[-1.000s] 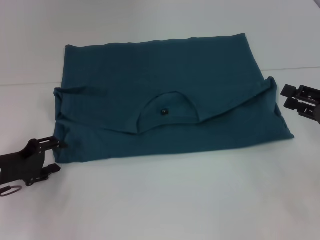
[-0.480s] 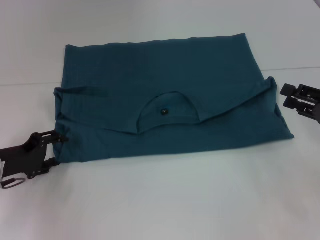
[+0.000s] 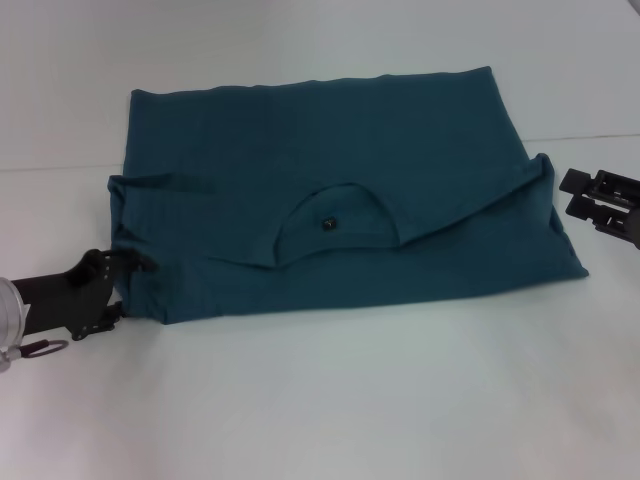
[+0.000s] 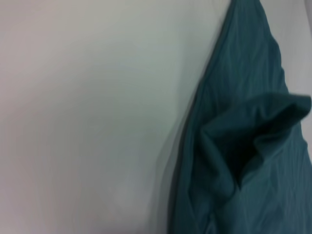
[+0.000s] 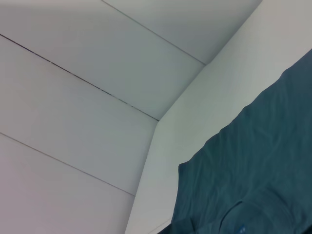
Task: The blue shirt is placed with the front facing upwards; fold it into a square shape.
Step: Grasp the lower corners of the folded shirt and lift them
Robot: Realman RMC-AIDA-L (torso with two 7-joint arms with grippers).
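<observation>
The blue shirt (image 3: 300, 140) lies folded into a wide rectangle on the white table (image 3: 350, 400). Its plain back faces up, and the collar (image 3: 335, 225) with a small dark tag shows at the middle. My left gripper (image 3: 125, 290) is at the shirt's near left corner, open, with its fingers over the cloth edge. In the left wrist view the shirt (image 4: 243, 146) shows a raised, puckered fold. Just off the shirt's right edge, my right gripper (image 3: 575, 194) is open and holds nothing. The right wrist view shows the shirt (image 5: 263, 161) flat on the table.
Bare white tabletop runs in front of the shirt and to both sides. A white panelled wall (image 5: 97, 73) stands behind the table. A small ring (image 3: 45, 348) hangs under the left arm.
My left gripper has moved right and slightly up, from the edge of the shirt's near left corner to further over it. The right gripper stays the same, but the shirt's near left corner has been pushed in and bunched.
</observation>
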